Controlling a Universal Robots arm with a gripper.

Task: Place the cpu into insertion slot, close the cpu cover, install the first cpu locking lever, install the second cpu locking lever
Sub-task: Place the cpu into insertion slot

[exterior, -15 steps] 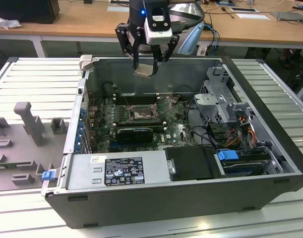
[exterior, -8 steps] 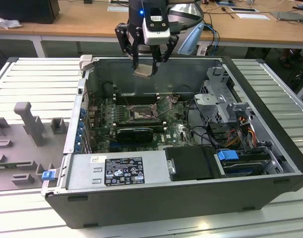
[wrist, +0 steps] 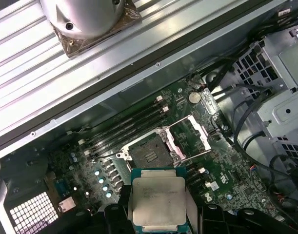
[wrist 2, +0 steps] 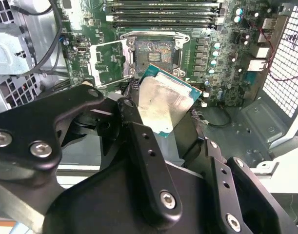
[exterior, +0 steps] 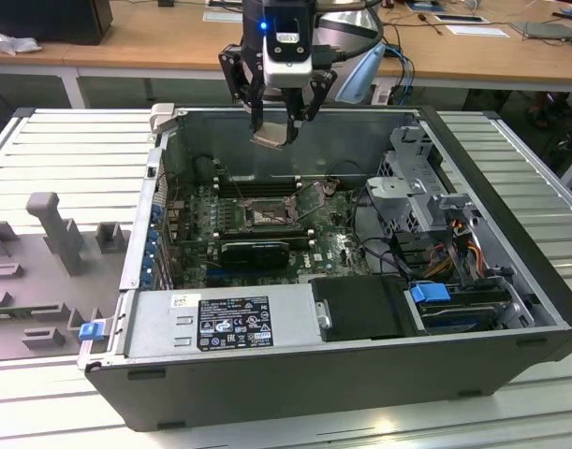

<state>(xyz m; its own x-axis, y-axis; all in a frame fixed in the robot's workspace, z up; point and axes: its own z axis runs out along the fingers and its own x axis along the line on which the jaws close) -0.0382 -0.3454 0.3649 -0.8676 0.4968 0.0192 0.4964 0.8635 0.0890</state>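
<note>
I hold the cpu [wrist: 157, 200] by its edges in the gripper [exterior: 278, 126], whose fingers are spread wide around it. In both wrist views its silvery face is turned to the camera. In the exterior view it hangs tilted in the air, just above the case [exterior: 295, 374] at its wall farthest from the camera, well apart from the board [exterior: 337, 253].

The slot [wrist: 151, 152] lies bare near the middle of the board, its dark square exposed. The cover [wrist: 190, 136] is swung open and stands up just beside the slot, on the side toward the drive cage [exterior: 412, 182]. Memory slots [exterior: 256, 185] run along the slot's edge nearest that wall. A black card [exterior: 255, 251] lies along the opposite edge. Dark cables [exterior: 374, 229] loop between the board and the drive cage. A power supply [exterior: 220, 318] fills the near edge of the case. The case rests open on the slatted grey worktop [exterior: 70, 150].
</note>
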